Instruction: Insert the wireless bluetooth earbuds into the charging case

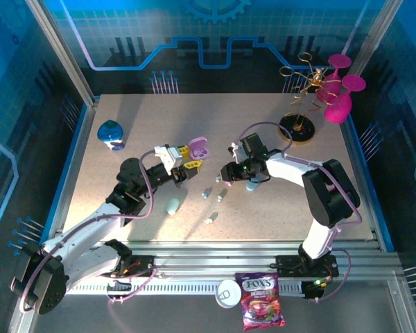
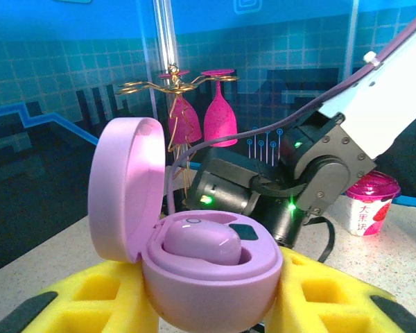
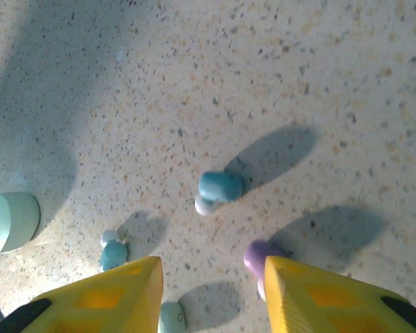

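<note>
Cool blue light tints the surroundings, a bright patch falls across the lower left of the table [image 1: 194,111], and in the right wrist view each earbud [image 3: 220,187] throws a hard shadow toward the upper right.

case: pink-purple charging case [image 2: 208,284], lid [image 2: 121,187] swung up, gripped in the left claw [image 2: 215,312]
seated: purple earbud [image 2: 201,244] in one socket; the other socket looks empty
loose on the table [image 3: 277,62]: teal earbud [image 3: 219,187], smaller teal earbud [image 3: 113,254], lilac earbud [image 3: 258,255], pale earbud [image 3: 171,318], all apart
</note>
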Controlling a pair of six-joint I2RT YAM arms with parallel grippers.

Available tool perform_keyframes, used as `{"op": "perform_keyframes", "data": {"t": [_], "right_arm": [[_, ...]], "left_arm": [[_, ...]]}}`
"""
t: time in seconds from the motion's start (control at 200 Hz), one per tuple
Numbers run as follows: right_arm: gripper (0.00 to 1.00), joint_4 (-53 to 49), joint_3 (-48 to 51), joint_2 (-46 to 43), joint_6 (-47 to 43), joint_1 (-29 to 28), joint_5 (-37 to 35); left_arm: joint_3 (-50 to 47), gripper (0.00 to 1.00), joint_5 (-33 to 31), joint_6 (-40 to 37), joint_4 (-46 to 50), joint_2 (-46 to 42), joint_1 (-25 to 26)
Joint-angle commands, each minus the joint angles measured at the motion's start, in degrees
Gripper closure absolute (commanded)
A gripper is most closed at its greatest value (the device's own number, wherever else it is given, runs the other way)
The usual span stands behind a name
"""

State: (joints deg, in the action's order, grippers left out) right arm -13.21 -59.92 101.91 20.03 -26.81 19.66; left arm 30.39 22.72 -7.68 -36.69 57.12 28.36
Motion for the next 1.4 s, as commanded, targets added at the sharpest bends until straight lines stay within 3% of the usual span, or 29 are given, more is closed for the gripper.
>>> {"op": "perform_keyframes", "data": {"t": [0.0, 0.265, 0.565, 1.041, 1.391], "right_arm": [[0.58, -3.39, -3.34, 3.66, -4.59, 0.26, 0.1], [0.58, -4.52, -4.54, 7.87, -7.76, 0.53, 2.82], [0.59, -2.72, -0.06, 5.52, -6.98, 0.53, 5.12], [0.7, -2.42, 0.96, 4.77, -5.88, 0.53, 5.24], [0.7, -2.6, 1.45, 3.25, -5.29, 0.44, 6.2]], "left_arm": [[0.86, 0.78, -0.05, -0.49, -2.14, -0.33, 0.43], [0.74, 0.78, -0.27, -0.67, -1.67, -0.65, 0.56], [1.04, 0.78, -0.13, -0.49, -2.07, 0.05, 0.82], [0.81, 0.78, -0.41, -0.48, -2.35, 0.33, 0.98], [0.47, 0.78, -0.48, -0.43, -3.05, 0.75, 1.06]]}}
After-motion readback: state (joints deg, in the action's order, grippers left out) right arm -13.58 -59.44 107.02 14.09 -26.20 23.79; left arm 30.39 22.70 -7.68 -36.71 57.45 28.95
